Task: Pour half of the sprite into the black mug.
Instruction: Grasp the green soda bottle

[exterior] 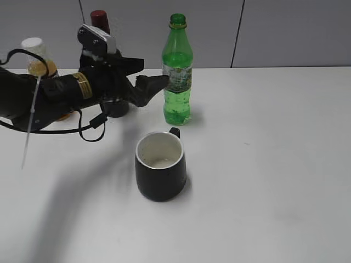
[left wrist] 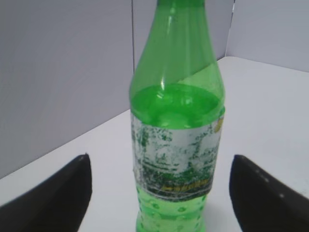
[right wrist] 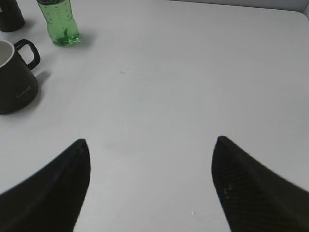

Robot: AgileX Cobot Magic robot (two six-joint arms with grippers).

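Exterior view: your left claw (exterior: 149, 87) is wide open at the sprite (exterior: 177, 71) label, gripping nothing; mug (exterior: 160, 166) sits just in front for a short pour.
Left wrist view: bottle centred between the fingers (left wrist: 58, 198), capped.
Right wrist view: right claw (right wrist: 149, 186) open, empty, parked over bare tabletop (right wrist: 193, 72).

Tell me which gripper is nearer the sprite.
Left. The left gripper is open right beside the sprite, fingers flanking it; the right gripper hangs open far across the table.

The left arm hides most of the wine bottle (exterior: 99, 18) and juice bottle (exterior: 38, 57).
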